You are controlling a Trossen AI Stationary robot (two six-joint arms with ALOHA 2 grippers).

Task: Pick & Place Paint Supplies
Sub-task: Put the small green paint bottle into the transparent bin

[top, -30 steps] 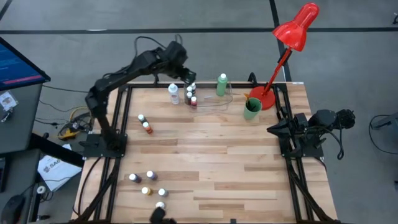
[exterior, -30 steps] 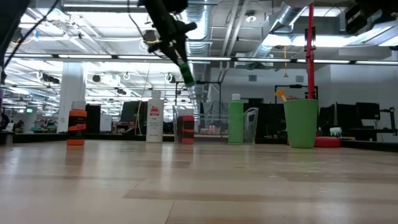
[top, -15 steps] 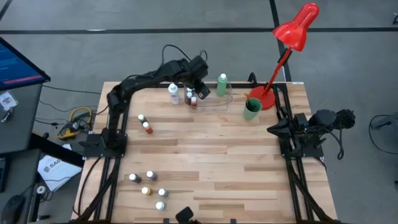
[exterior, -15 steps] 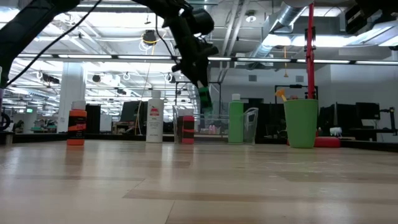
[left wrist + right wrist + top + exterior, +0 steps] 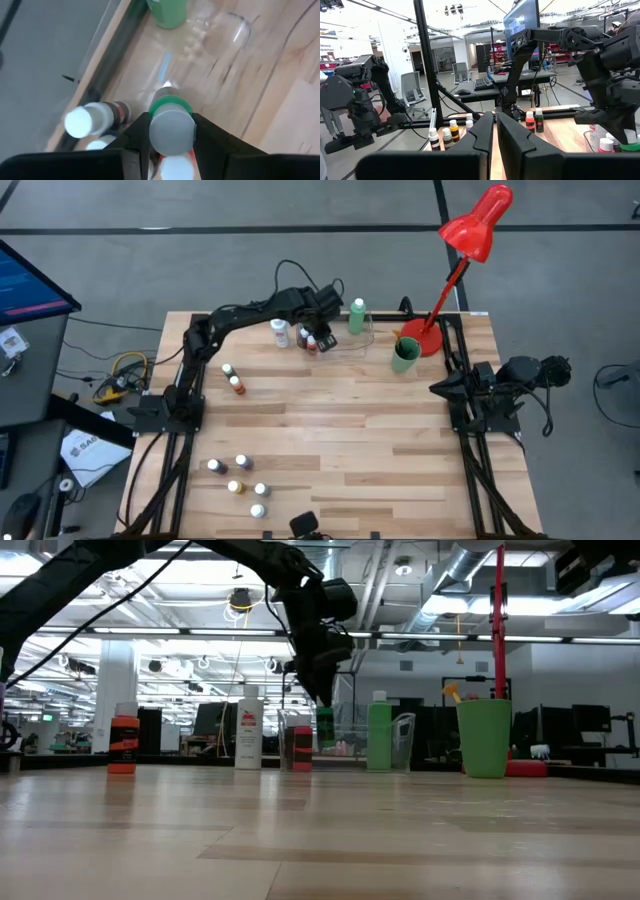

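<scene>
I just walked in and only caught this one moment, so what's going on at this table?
The left gripper is shut on a small green paint bottle, holding it over the clear plastic tray at the far edge of the table, where a few small bottles and a taller green bottle already stand. More small bottles wait near the front left. The right gripper is shut and parked at the right side.

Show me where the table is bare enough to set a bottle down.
Free: the wide middle of the table, between the tray and the front cluster, and the front part of its right half. Crowded: the back edge, where the left gripper lowers a green bottle among bottles beside the green cup.
</scene>
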